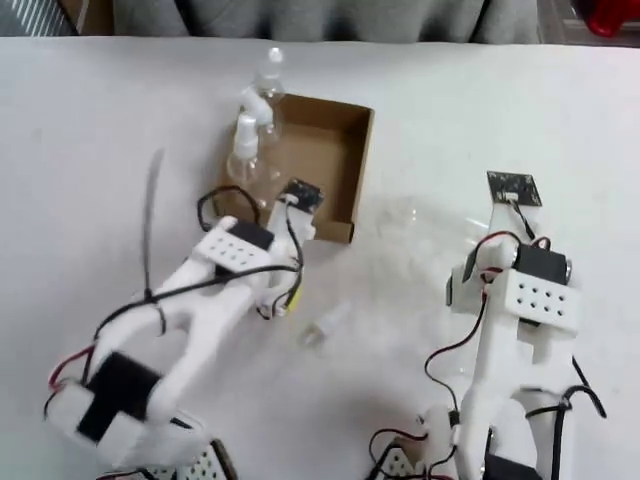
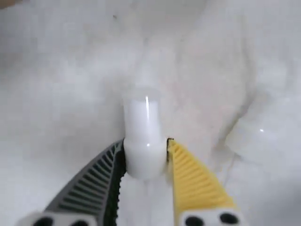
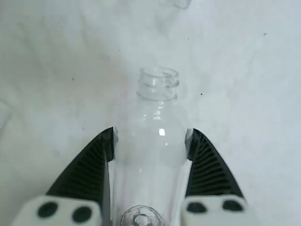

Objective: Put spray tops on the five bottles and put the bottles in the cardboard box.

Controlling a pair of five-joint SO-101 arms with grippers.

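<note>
Left gripper (image 2: 145, 147) clamps spray top (image 2: 142, 117); right gripper (image 3: 150, 136) grips bottle (image 3: 158, 87), neck exposed, likely for capping.

Bottles (image 1: 255, 130) at the upper-left corner of the cardboard box (image 1: 325, 150) sit close together; count three. Open-necked bottle (image 3: 157, 136): base cut off by frame edge.

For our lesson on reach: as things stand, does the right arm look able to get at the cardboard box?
Probably yes. Another clear bottle lies on the table between the right gripper, shut on an uncapped bottle, and the cardboard box, whose right half is free. The left arm sits at the box's near left corner.
</note>
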